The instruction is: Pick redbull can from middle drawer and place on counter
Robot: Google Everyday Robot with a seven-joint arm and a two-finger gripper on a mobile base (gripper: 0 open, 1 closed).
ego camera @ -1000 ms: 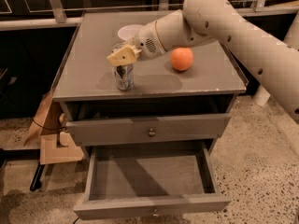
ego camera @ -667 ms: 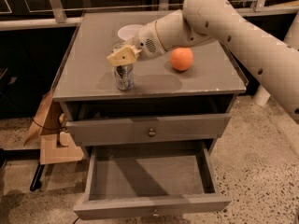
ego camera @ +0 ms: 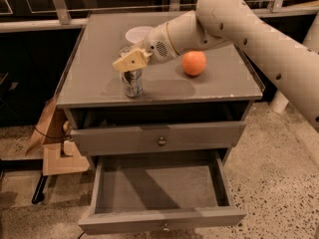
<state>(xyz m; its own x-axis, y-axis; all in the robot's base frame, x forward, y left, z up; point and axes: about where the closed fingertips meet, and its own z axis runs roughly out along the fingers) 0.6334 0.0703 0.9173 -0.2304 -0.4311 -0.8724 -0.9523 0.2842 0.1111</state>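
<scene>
Your redbull can (ego camera: pixel 132 83) stands upright near the counter's (ego camera: pixel 99 44) front-left edge, with your gripper (ego camera: pixel 130 62) right on top of it. Honestly can't tell if it's grasping or let go. Orange (ego camera: pixel 194 62) sits further right. Middle drawer (ego camera: pixel 159 218) is pulled open.

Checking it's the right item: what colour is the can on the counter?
Silver-grey can, in the camera view; gripper at its top.
</scene>
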